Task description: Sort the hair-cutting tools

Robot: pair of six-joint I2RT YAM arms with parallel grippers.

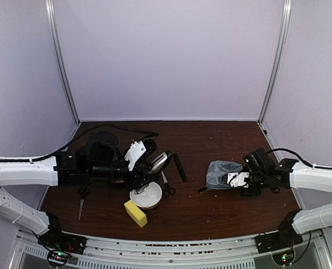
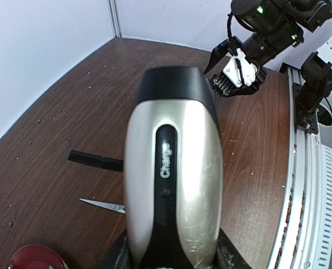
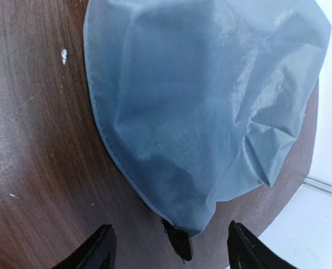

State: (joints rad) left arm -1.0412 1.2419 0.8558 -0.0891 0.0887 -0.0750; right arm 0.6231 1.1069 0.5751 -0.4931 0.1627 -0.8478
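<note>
Silver and black in the left gripper: clamping a stubby black-and-silver electric hair clipper by its lower end, fingers pressing in on both sides, black head pointing away from the wrist. Holding it off the dark brown wooden table, left of centre, just beyond a round white bowl.

Lying just beside the clipper's head, toward the right: a slim flat black comb, flat on the wood. Resting between comb and bowl: one pair of small black-handled steel scissors, handles touching or nearly touching the bowl's rim, too small to tell which. Lying well apart at the table's left, under the left arm: a second pair of small black-handled steel scissors, blades pointing toward the near edge.

Sitting just in front of the bowl: a yellow rectangular sponge block. Peeking into the bottom corner of the left wrist view: the rim of a red plate.

Hovering at the right of the table with the right gripper spread open, fingertips standing either side of a black zip pull without touching it. Facing a crumpled grey-blue fabric pouch, lying on the wood just beyond those fingers, well apart from all four cutting tools.
</note>
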